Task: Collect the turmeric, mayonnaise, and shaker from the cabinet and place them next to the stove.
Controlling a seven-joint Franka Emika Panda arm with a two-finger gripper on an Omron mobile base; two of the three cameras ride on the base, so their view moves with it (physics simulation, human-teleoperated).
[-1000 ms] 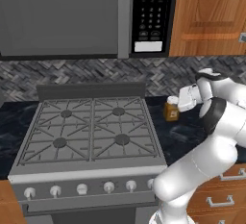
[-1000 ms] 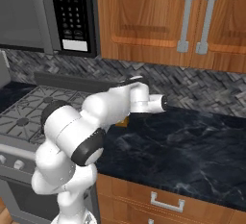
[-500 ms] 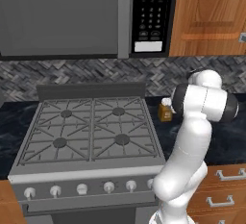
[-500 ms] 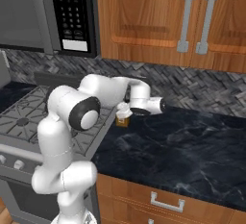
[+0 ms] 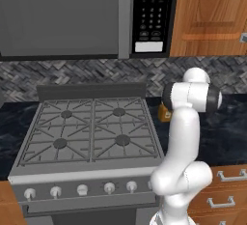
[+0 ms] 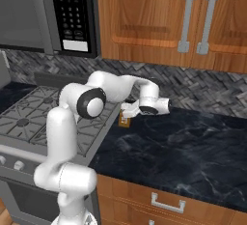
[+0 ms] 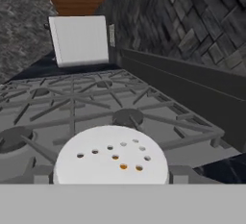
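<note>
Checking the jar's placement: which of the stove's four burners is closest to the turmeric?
The back right burner: the turmeric stands on the counter just right of the stove, level with its back row.

Dark marbled counter, running along the right side of the stove. Amber turmeric standing upright on it, just beside the stove's right edge, near the stone backsplash.

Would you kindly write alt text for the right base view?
A white robot arm reaches across a dark marble counter, its gripper just above a small amber turmeric jar standing beside the stove. Wooden cupboards and a microwave hang above.
</note>
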